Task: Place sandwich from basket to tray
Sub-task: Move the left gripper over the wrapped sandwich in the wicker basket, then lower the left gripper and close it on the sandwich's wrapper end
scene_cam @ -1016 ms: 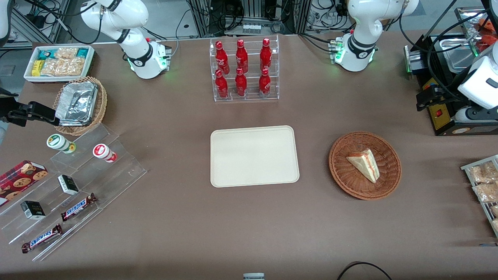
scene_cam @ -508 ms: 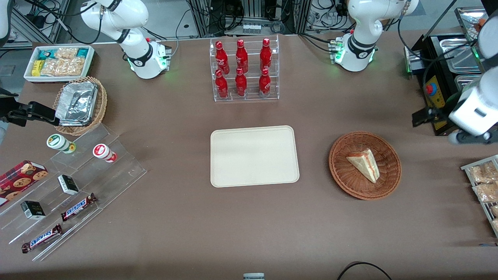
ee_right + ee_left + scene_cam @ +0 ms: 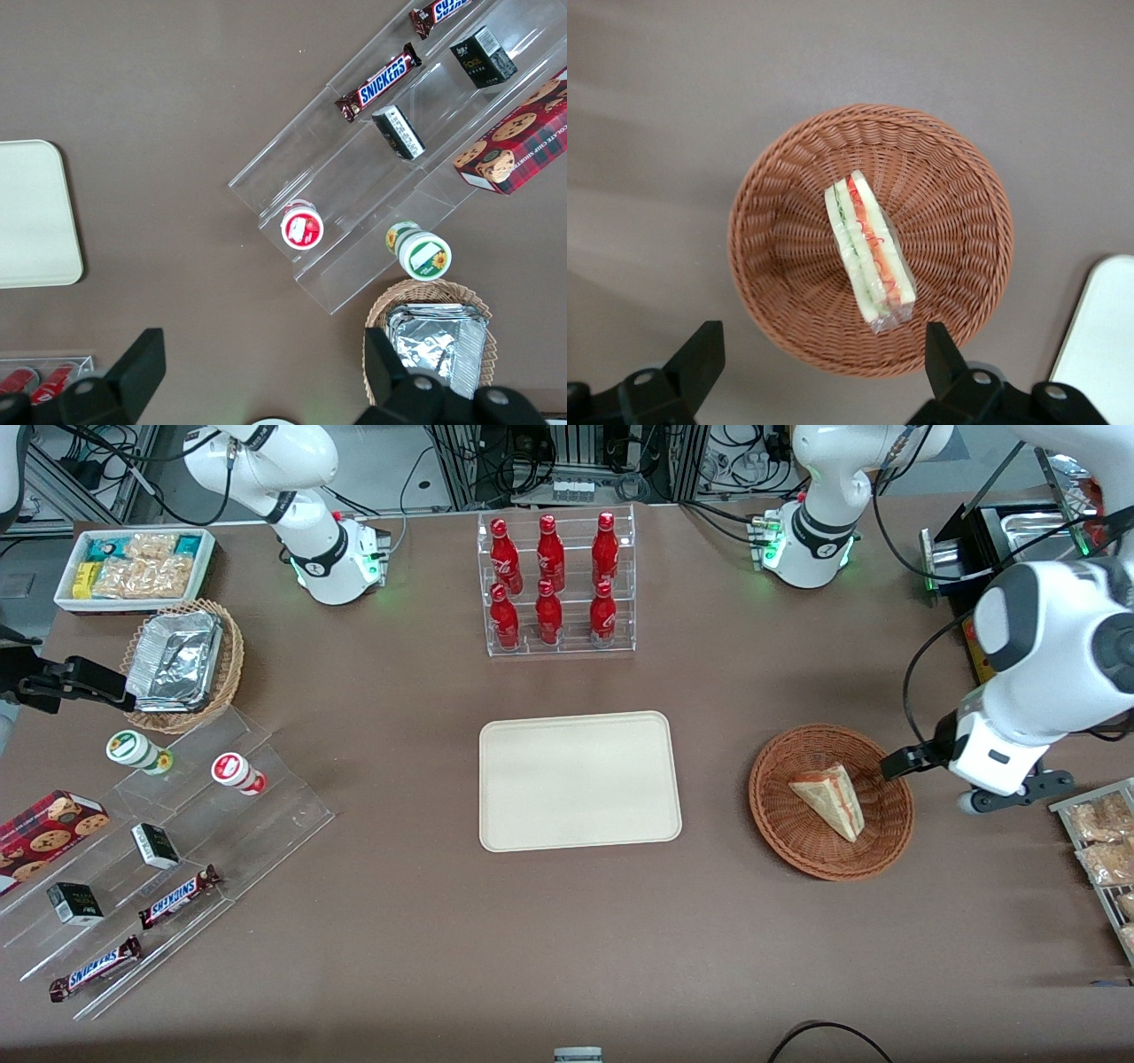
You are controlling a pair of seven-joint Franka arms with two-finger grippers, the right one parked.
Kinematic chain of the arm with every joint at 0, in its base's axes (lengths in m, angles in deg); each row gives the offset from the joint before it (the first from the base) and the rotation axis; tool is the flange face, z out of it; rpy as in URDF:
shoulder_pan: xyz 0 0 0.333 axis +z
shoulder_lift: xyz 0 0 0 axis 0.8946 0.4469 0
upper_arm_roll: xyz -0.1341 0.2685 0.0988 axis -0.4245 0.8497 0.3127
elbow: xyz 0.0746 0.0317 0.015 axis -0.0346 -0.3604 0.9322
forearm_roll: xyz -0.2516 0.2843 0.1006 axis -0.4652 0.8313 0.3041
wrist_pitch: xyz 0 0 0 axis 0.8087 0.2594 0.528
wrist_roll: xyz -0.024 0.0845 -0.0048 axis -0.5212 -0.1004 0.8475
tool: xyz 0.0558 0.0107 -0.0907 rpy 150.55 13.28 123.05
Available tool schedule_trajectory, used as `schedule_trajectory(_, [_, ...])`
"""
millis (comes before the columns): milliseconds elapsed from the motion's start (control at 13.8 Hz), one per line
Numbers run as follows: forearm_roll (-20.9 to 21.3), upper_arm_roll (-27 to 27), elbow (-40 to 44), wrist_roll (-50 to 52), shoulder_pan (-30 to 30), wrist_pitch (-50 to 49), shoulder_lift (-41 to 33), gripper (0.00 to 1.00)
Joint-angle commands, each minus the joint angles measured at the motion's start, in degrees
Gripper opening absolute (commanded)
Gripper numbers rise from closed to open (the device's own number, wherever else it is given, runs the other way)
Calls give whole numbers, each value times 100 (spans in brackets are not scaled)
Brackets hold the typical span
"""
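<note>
My gripper (image 3: 817, 359) hovers above the basket (image 3: 887, 841), jaws wide and empty; the sandwich (image 3: 869, 252) apparently lies on edge inside; the tray (image 3: 580, 781) sits well apart.

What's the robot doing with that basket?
The robot wants to move the sandwich onto the tray. Right now the sandwich lies in the round brown basket, and nothing is on the tray. The gripper hangs above the edge of the basket with its fingers open. It isn't touching the sandwich and hasn't picked it up yet.
</note>
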State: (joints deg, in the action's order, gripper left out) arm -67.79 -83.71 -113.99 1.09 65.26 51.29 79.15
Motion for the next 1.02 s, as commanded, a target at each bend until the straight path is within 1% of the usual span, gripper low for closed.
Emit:
schedule_trajectory(0, [-80,-32,-717,903,-57,662,-254,100])
schedule_trajectory(145, [-37,-233,-1034,1730,-118,1260,-228,100])
schedule_trajectory(218, [-10,-295,-1218,1847,-119,1532,-210,100])
schedule_trajectory(363, [16,-313,-1544,1848,-119,1964,-202,100])
schedule_trajectory(435, [51,-313,-1624,1839,-119,2018,-149,100])
schedule_trajectory(726, [174,-313,-1633,1839,-119,2053,88,100])
schedule_trajectory(944, [175,-313,-1660,1839,-110,2413,360,100])
